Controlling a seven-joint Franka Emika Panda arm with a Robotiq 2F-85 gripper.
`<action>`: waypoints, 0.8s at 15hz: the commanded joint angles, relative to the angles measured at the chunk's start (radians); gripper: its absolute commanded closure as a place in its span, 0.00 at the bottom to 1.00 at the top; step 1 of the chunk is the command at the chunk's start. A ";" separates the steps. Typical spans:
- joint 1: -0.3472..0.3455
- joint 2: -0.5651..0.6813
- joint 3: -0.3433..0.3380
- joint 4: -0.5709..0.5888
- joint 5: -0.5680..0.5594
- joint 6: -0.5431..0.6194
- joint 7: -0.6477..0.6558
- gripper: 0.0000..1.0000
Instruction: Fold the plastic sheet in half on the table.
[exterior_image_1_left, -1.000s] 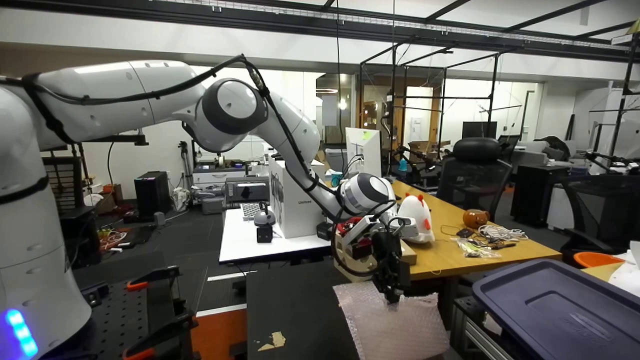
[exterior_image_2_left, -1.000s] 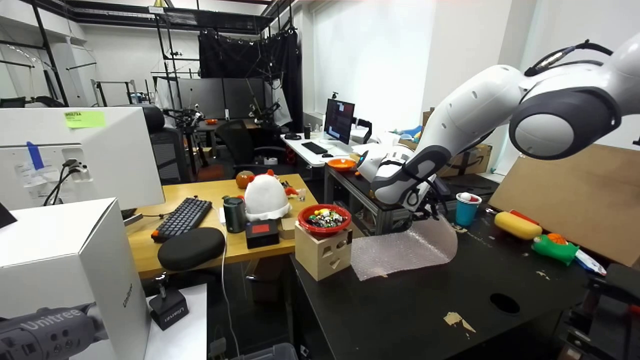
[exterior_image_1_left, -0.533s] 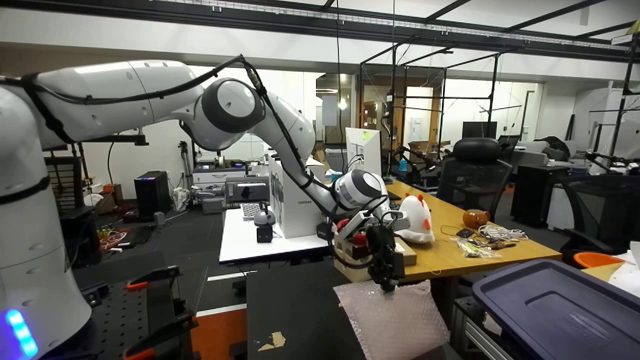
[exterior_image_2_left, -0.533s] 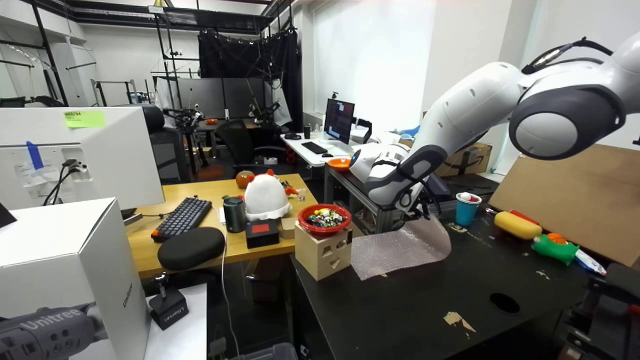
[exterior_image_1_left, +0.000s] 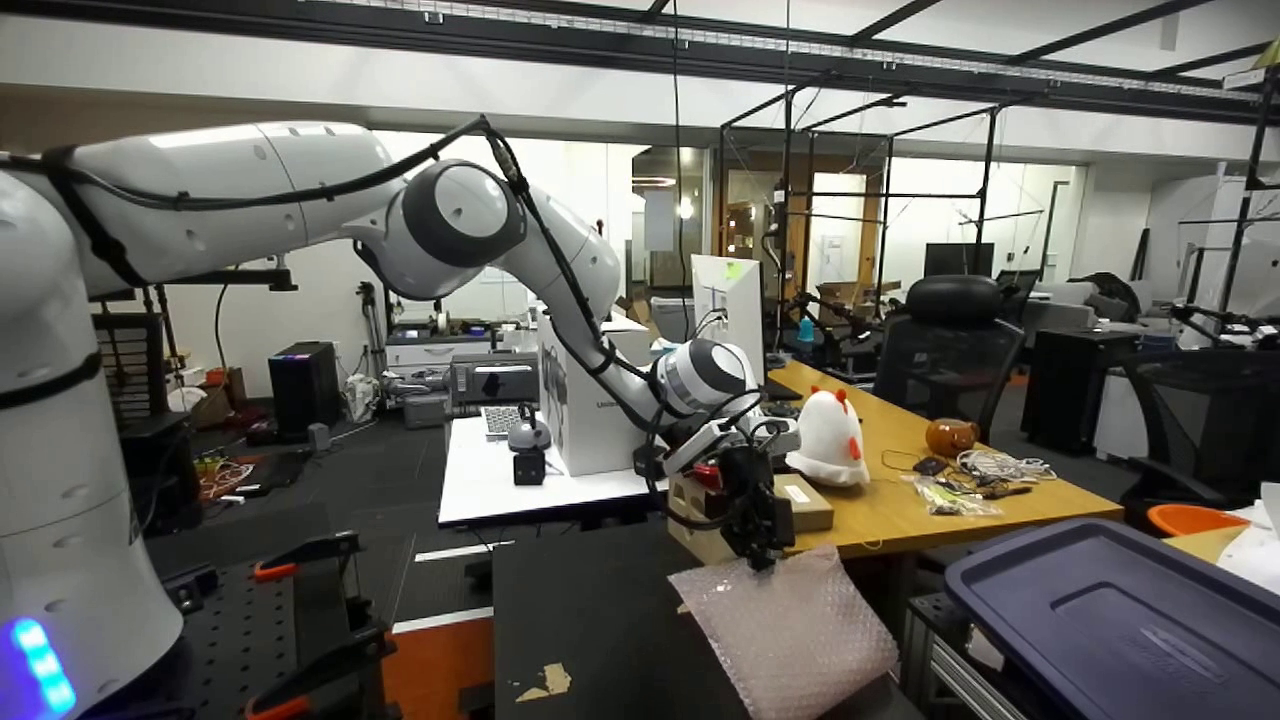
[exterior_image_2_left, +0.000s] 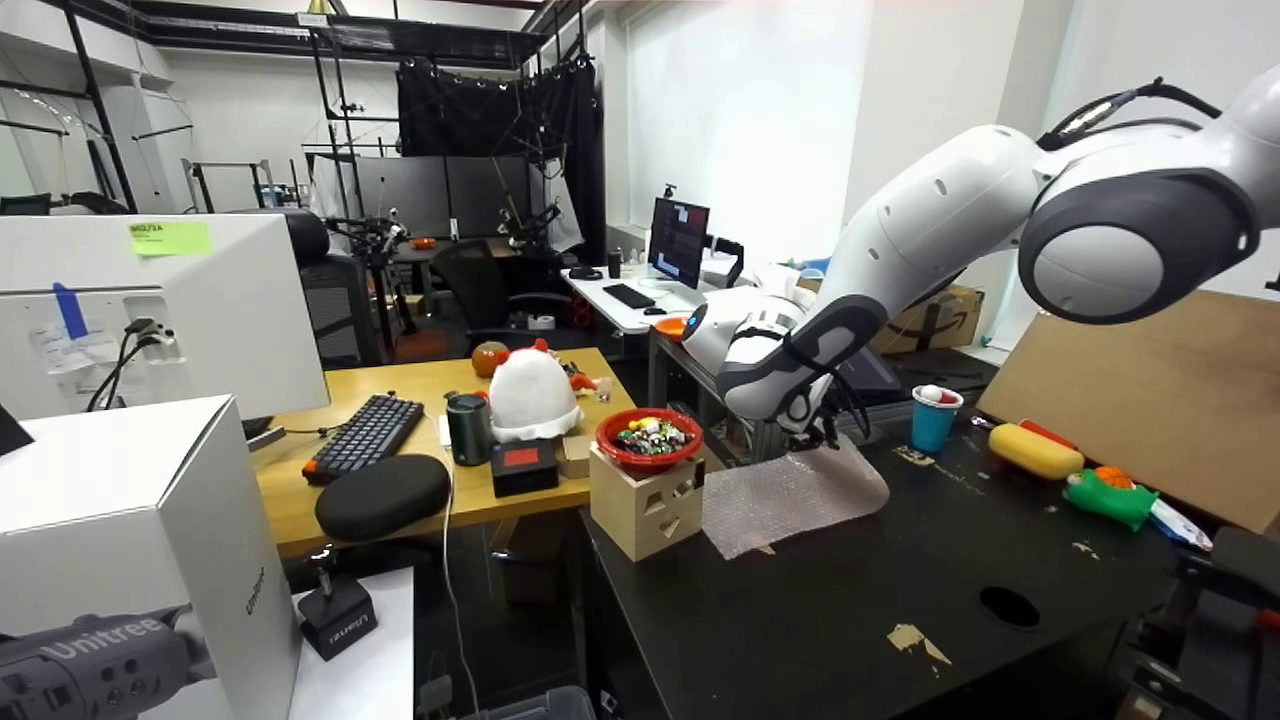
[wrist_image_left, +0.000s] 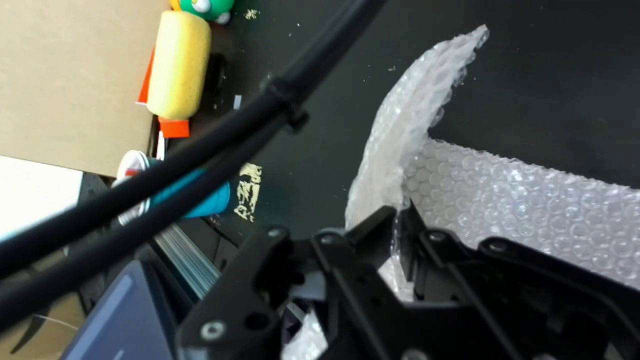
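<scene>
The hand (wrist_image_left: 399, 217) pinches a raised edge of the plastic sheet (wrist_image_left: 520, 210), the rest curving down onto the table (exterior_image_2_left: 790, 620).

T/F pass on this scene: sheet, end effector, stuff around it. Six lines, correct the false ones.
1. The end effector is shut on the sheet. True.
2. The sheet is folded in half. False: one end is lifted, not laid over the rest.
3. The red bowl sits on the wooden box. True.
4. The cup is black. False: it is blue.
5. The white plush is on the tan desk. True.
6. The yellow object touches the sheet. False: they are apart, and the table shows between them.
</scene>
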 joint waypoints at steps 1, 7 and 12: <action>-0.007 -0.050 0.045 -0.057 0.004 0.054 -0.108 0.99; -0.041 -0.076 0.122 -0.069 0.022 0.093 -0.320 0.99; -0.089 -0.103 0.202 -0.048 0.039 0.056 -0.543 0.99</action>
